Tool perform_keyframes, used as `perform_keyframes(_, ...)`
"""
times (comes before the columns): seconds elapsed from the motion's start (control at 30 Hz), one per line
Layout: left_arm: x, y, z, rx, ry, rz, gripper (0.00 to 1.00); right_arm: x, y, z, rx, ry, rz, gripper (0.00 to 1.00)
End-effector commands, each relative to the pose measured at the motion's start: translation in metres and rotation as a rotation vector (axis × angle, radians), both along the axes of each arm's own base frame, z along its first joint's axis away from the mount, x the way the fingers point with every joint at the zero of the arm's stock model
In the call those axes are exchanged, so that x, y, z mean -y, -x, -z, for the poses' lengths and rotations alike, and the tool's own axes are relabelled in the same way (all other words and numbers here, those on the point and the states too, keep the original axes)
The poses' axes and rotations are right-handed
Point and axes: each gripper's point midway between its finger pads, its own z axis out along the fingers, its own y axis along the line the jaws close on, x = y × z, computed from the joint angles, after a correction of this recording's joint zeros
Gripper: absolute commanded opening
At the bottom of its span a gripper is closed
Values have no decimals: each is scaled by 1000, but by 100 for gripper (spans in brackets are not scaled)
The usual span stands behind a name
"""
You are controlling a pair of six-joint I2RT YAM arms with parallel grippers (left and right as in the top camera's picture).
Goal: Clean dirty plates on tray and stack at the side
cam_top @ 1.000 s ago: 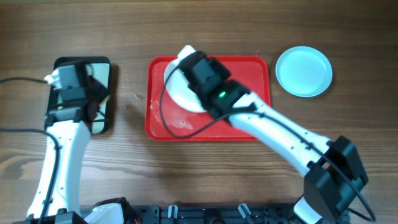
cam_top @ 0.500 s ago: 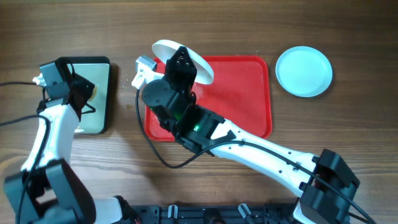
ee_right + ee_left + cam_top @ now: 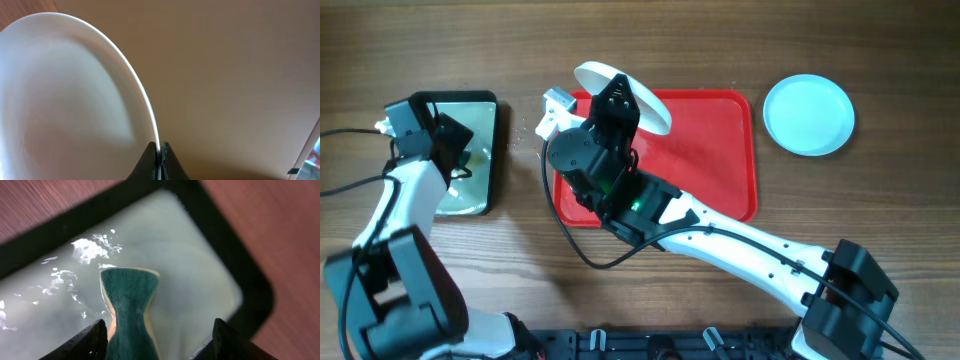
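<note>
Lifted off the red tray (image 3: 710, 150) a second ago, the white plate (image 3: 655, 112) now hangs tilted above that tray's top-left corner, its rim clenched in the right gripper's (image 3: 159, 148) jaws. The left gripper's (image 3: 160, 330) jaws are releasing a green sponge (image 3: 129, 305) over the black-rimmed tray (image 3: 480, 190) by the surface's (image 3: 500, 270) left edge.

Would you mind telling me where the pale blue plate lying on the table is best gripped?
Probably its raised rim, from above, one finger inside and one outside: the blue plate lies flat on the table, so only that edge offers a pinch.
</note>
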Motion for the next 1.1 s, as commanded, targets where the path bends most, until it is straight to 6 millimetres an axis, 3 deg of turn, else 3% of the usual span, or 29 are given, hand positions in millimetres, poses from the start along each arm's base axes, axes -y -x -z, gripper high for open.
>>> perform_keyframes(0.0, 11, 1, -63, 149, -7, 48, 77, 4, 1, -19, 29, -72, 5, 4)
perform_keyframes(0.03, 19, 4, -79, 186, 7, 74, 92, 4, 1, -19, 30, -73, 6, 4)
perform_keyframes(0.07, 23, 7, -89, 207, 13, 87, 100, 4, 1, -19, 31, -75, 6, 4)
perform_keyframes(0.17, 28, 15, -105, 230, 12, 97, 100, -2, 2, -13, 11, -93, -26, 4)
perform_keyframes(0.3, 29, 16, -107, 233, 10, 97, 100, -10, 17, 53, -258, 110, -175, 4)
perform_keyframes(0.33, 29, 16, -107, 233, 10, 97, 100, -5, 16, 56, -270, 101, -158, 4)
perform_keyframes(0.37, 29, 16, -107, 233, 10, 97, 100, 6, 9, 47, -222, 52, -84, 4)
perform_keyframes(0.43, 29, 16, -107, 233, 11, 97, 100, 37, -10, 2, 2, -173, 133, 4)
perform_keyframes(0.47, 29, 16, -107, 233, 10, 97, 100, 39, -15, -4, 35, -252, 140, 4)
perform_keyframes(0.53, 29, 16, -107, 233, 10, 97, 100, 20, -21, 18, -87, -227, 2, 4)
perform_keyframes(0.57, 29, 16, -107, 233, 10, 97, 100, 17, -18, 38, -182, -155, -53, 4)
perform_keyframes(0.6, 29, 16, -107, 233, 10, 97, 100, 25, -20, 45, -205, -158, -29, 4)
perform_keyframes(0.67, 29, 16, -107, 233, 10, 97, 100, 56, -33, 33, -104, -327, 129, 4)
perform_keyframes(0.77, 29, 16, -107, 233, 10, 97, 100, 126, -56, 21, 12, -619, 346, 4)
perform_keyframes(0.87, 29, 16, -107, 233, 10, 97, 100, 178, -73, 41, -110, -840, 416, 4)
perform_keyframes(0.9, 29, 16, -106, 233, 10, 97, 100, 213, -78, 57, -214, -1030, 473, 4)
perform_keyframes(0.97, 29, 16, -107, 233, 10, 97, 100, 239, -81, 73, -339, -1203, 500, 4)
perform_keyframes(1.07, 29, 16, -107, 233, 10, 97, 100, 303, -80, 99, -505, -1432, 552, 4)
